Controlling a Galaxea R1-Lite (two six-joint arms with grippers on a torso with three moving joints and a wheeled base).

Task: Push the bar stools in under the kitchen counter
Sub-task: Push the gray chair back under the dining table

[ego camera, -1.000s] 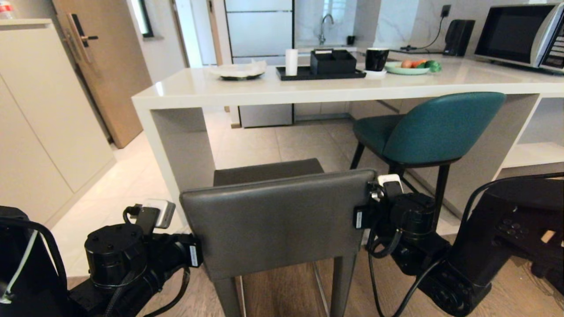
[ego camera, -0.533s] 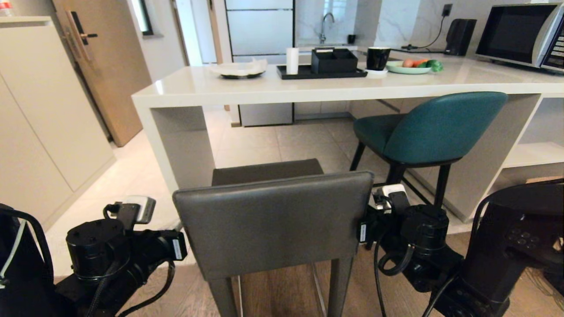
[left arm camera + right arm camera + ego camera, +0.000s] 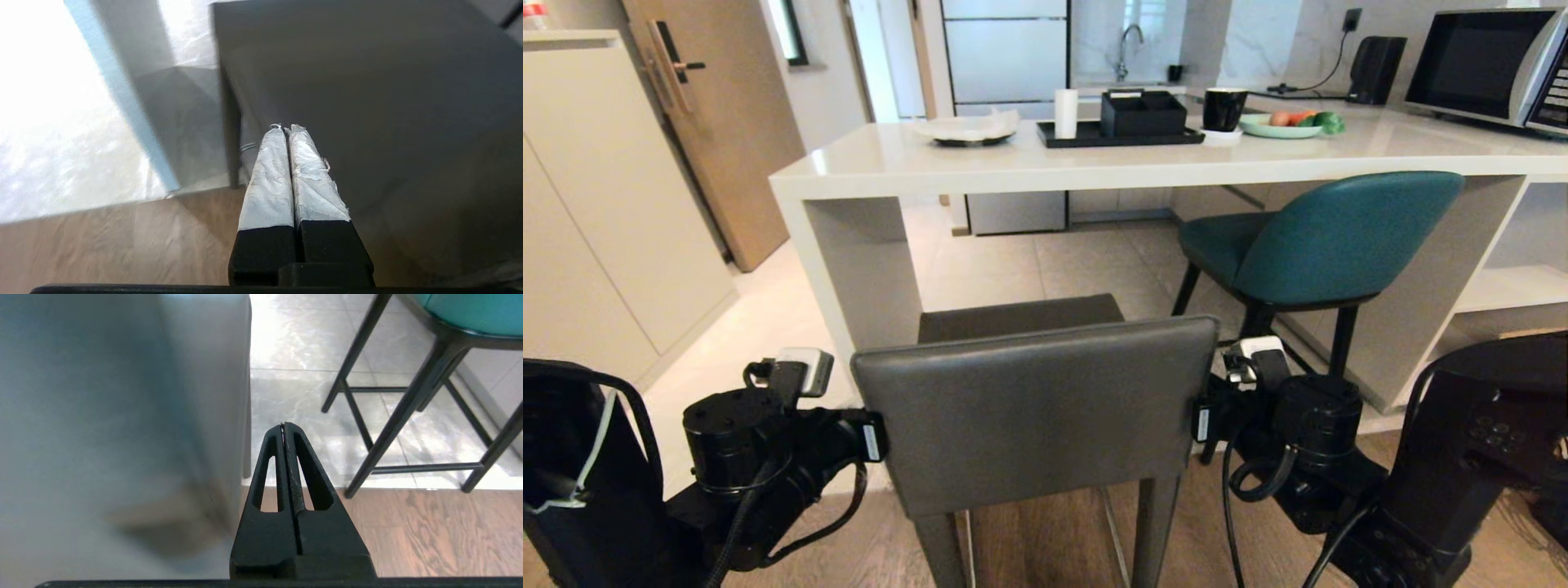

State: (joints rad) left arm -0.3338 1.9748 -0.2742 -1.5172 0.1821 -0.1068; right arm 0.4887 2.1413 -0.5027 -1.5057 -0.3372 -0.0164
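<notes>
The grey bar stool [image 3: 1033, 412] stands just in front of me, its square back towards me and its seat short of the kitchen counter [image 3: 1094, 167]. The teal bar stool [image 3: 1331, 237] stands to the right with its seat partly under the slab. My left arm [image 3: 743, 441] reaches the backrest's left edge and my right arm [image 3: 1307, 425] its right edge; the backrest hides both sets of fingers in the head view. The left gripper [image 3: 286, 128] is shut and empty, alongside the grey stool's side [image 3: 388, 102]. The right gripper [image 3: 283, 425] is shut and empty beside the grey backrest [image 3: 122, 416], with the teal stool's black legs [image 3: 408, 400] beyond.
The counter top carries a white dish [image 3: 968, 129], a black tray [image 3: 1119, 135] with a box and a white cup, a black mug [image 3: 1223, 108], a plate of vegetables [image 3: 1286, 124] and a microwave [image 3: 1490, 65]. A cabinet [image 3: 596, 204] and a wooden door [image 3: 719, 122] stand at the left.
The left wrist shifted a little to the left at the grey backrest's edge, then came partly back. The right wrist shifted slightly. The grey stool has barely shifted.
</notes>
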